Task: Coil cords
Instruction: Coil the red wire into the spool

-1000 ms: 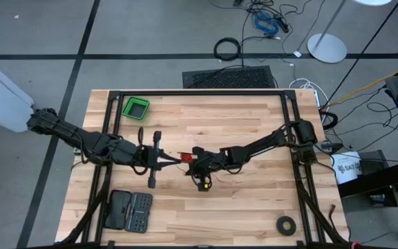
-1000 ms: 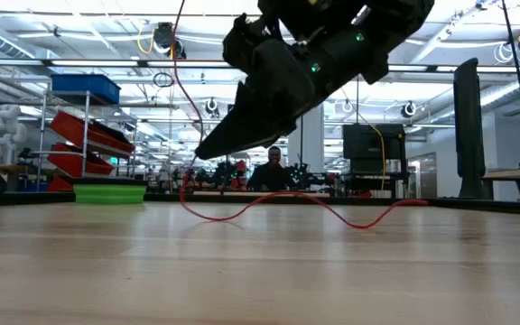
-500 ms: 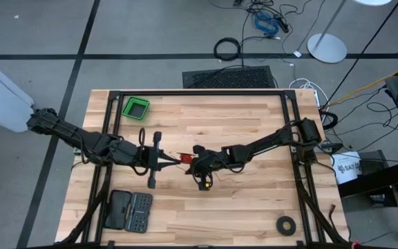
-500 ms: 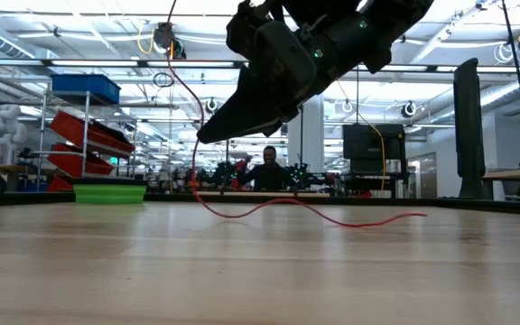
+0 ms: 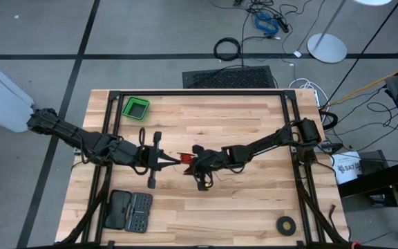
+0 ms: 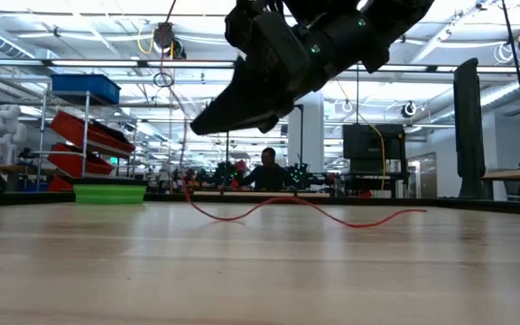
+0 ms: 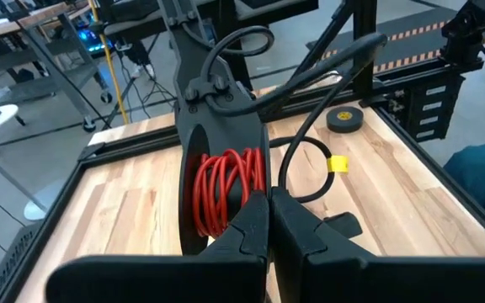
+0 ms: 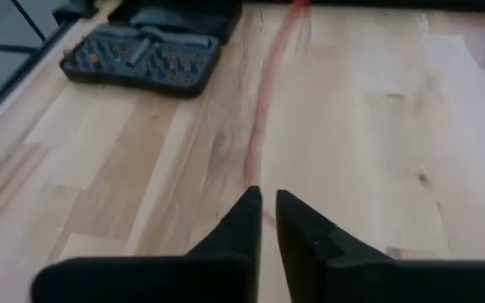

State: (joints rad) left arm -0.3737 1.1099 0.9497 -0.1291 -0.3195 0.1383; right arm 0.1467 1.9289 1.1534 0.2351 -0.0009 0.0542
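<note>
Wooden table (image 5: 240,117), left tool (image 7: 268,210) pinched shut beside red cord (image 7: 226,185) coil, right tool (image 8: 268,206) slightly parted, gripping nothing

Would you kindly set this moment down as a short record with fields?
cord: thin red cord, partly wound in loops round a dark spool, the rest trailing on the wooden table
left gripper: mid-table, fingers shut, right beside the loops
right gripper: mid-table, raised off the wood
others: square green bin, dark bit case, flat black tape ring
</note>
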